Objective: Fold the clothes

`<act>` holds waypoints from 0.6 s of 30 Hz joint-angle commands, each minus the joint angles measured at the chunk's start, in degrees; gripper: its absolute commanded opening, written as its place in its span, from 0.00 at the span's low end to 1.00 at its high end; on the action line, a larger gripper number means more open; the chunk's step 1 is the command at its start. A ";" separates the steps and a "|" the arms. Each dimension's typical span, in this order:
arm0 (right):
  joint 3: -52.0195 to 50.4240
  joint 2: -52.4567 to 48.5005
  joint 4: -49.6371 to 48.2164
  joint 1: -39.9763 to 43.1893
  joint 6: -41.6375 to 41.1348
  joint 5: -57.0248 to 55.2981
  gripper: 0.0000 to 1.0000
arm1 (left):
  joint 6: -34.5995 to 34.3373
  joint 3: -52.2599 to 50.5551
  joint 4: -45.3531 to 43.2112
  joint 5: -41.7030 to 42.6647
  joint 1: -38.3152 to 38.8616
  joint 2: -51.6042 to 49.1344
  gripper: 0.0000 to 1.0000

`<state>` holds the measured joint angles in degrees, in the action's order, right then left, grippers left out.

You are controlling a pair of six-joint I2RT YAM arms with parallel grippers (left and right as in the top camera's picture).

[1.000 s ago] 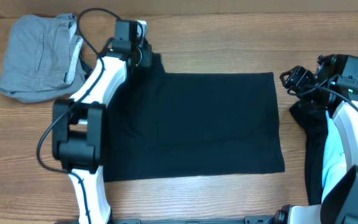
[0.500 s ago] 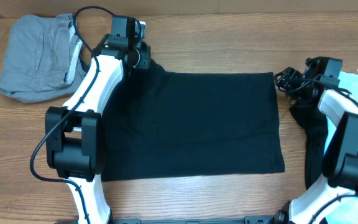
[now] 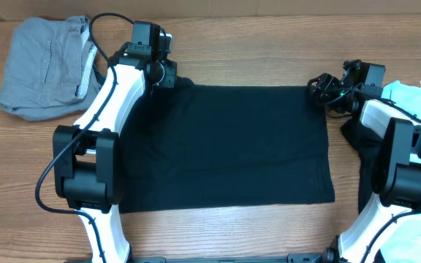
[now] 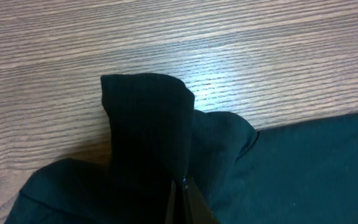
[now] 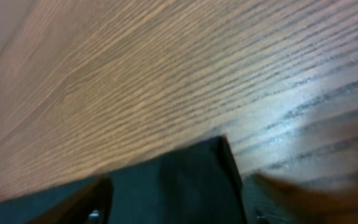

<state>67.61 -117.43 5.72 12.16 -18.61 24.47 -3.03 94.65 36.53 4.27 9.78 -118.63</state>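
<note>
The black T-shirt (image 3: 225,146) lies flat on the bench (image 3: 254,44), the left gripper (image 3: 168,73) pinching its 11 o'clock corner, the right gripper (image 3: 320,89) spread around its 1 o'clock corner. A shallow bite there could drop the corner and skew the fold; the grey garment (image 3: 42,66) at 10 o'clock lies clear.

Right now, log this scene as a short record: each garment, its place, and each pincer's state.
Centre: black fabric T-shirt, spread flat as a rectangle on the wooden table.
Far left: crumpled grey fabric garment.
Right edge: light blue fabric garment, partly in view.
Left pincer: shut on the shirt's far left corner, fabric bunched up.
Right pincer: open, fingers either side of the shirt's far right corner.
</note>
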 commanded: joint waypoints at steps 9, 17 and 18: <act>0.28 -2.32 -3.13 -0.33 -0.87 -2.38 0.60 | -0.44 0.72 0.57 1.40 0.15 1.01 0.04; 0.28 -4.26 -3.21 -1.73 -0.68 -2.47 0.55 | -0.83 0.72 0.61 1.75 0.17 1.01 0.04; 0.28 -4.55 -2.75 -1.73 -0.68 -2.49 0.52 | -0.83 0.72 0.63 1.73 0.15 1.01 0.04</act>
<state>67.64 -118.93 1.69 11.22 -19.40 22.83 -3.05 94.65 37.10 4.93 9.78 -118.63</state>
